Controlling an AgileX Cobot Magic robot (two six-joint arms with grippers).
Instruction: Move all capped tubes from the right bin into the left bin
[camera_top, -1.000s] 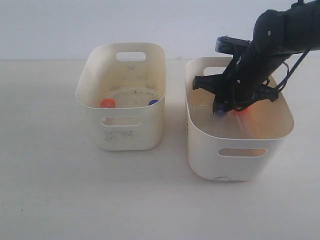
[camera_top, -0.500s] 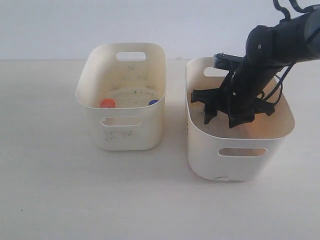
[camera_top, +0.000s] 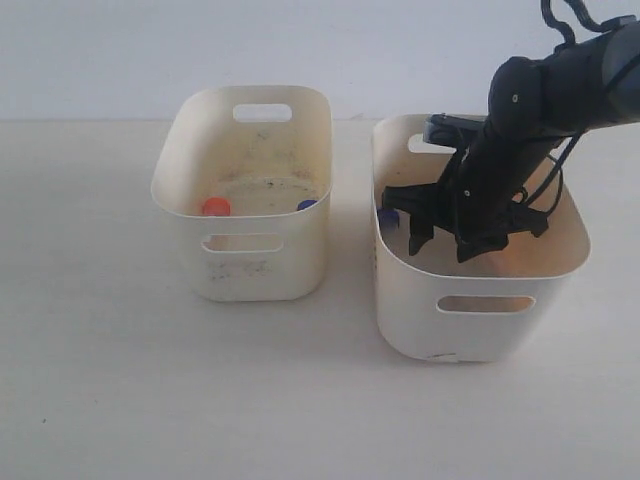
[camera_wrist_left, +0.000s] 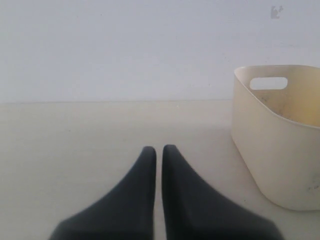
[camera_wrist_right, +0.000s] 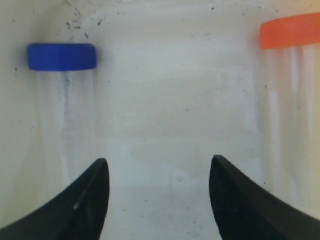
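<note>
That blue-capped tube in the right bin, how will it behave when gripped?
The blue-capped tube looks clear and seems empty, so it is probably light. Its smooth round body may slip or roll when the open right gripper closes.

left bin (camera_top: 250, 268): two tubes (camera_top: 214, 206) inside | right bin (camera_top: 420, 300) alongside: two more tubes (camera_wrist_right: 62, 56) inside

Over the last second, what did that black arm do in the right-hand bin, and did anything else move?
The right end effector sank deeper into the right bin and opened its jaws, which hold nothing. The blue-capped tube that sat at its tips now lies by the wall nearer the left bin. Both bins and, in the left one, an orange-capped tube and a second blue-capped tube stayed put.
</note>
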